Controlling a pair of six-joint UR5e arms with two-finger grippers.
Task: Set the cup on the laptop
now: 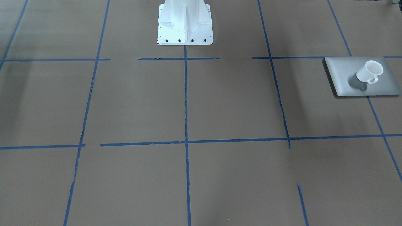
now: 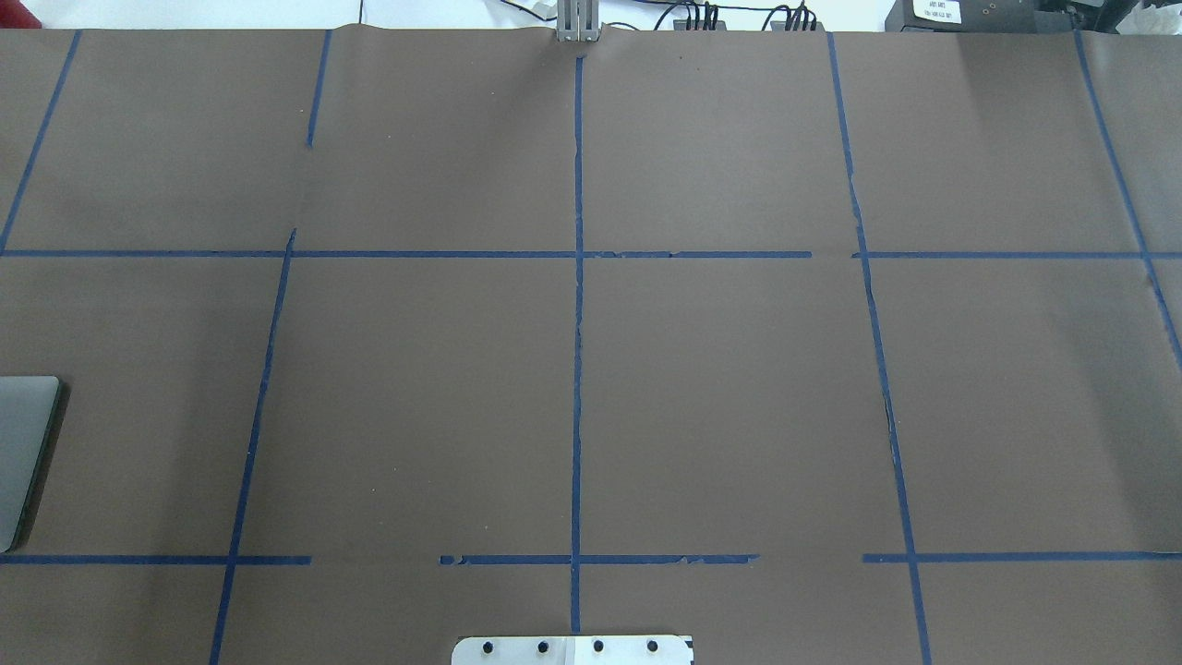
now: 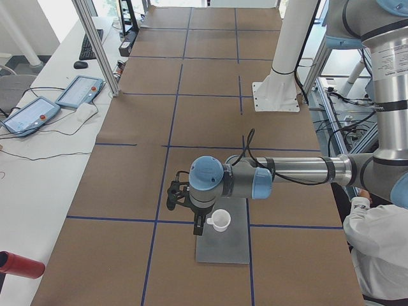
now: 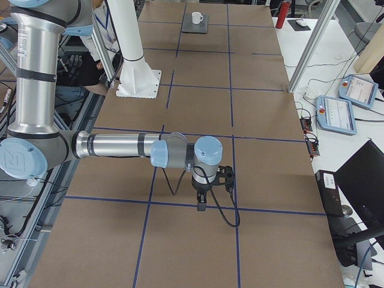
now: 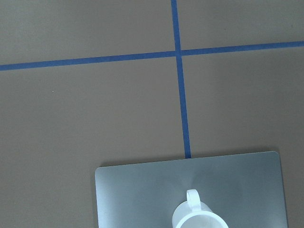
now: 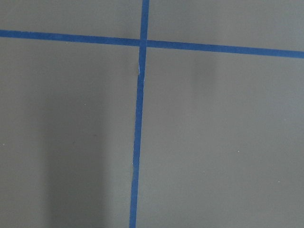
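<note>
White cup [image 1: 370,71] stands upright on the laptop [image 1: 340,72], handle at 12 o'clock in the left wrist view; the flat lid gives stable support. Left hand [image 3: 199,227], right hand [image 4: 201,201]: both empty, but whether open or closed cannot be told.

Side view from the robot's left: the left arm [image 3: 299,169] fills the right half of the frame. Its upper section drops down the right edge to a blue-capped elbow at lower right. From there the silver forearm runs level toward the frame's centre. The blue-capped left wrist [image 3: 207,178] sits just left of centre, and the left gripper [image 3: 199,225] points straight down below it. Whether its jaws are apart or together cannot be told.

Side view from the robot's right: the right arm [image 4: 114,145] mirrors this pose. Its upper section drops down the left edge and its forearm runs level toward centre. The right wrist [image 4: 207,153] is at centre and the right gripper [image 4: 201,203] points down, jaw state unclear.
</note>
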